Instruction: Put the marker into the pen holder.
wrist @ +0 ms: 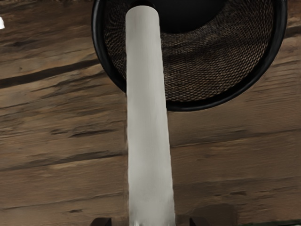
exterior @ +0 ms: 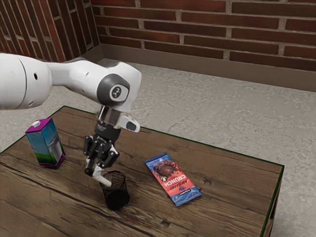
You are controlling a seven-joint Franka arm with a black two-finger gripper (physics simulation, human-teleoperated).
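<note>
Above the table [exterior: 227, 173], in the exterior view, the fingers [exterior: 89, 171] are closed upon the white marker [exterior: 103, 179], which is tilted toward the pen holder [exterior: 117, 198]. In the wrist view, its far end appears over the pen holder's round opening.

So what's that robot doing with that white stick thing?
The robot arm is holding a white marker in its tool. It wants to put the marker into the black mesh pen holder. Right now the marker is tilted, with one end over the holder's opening, and the tool hasn't let go yet. The Crunch bar and the carton are just sitting on the wooden table.
</note>
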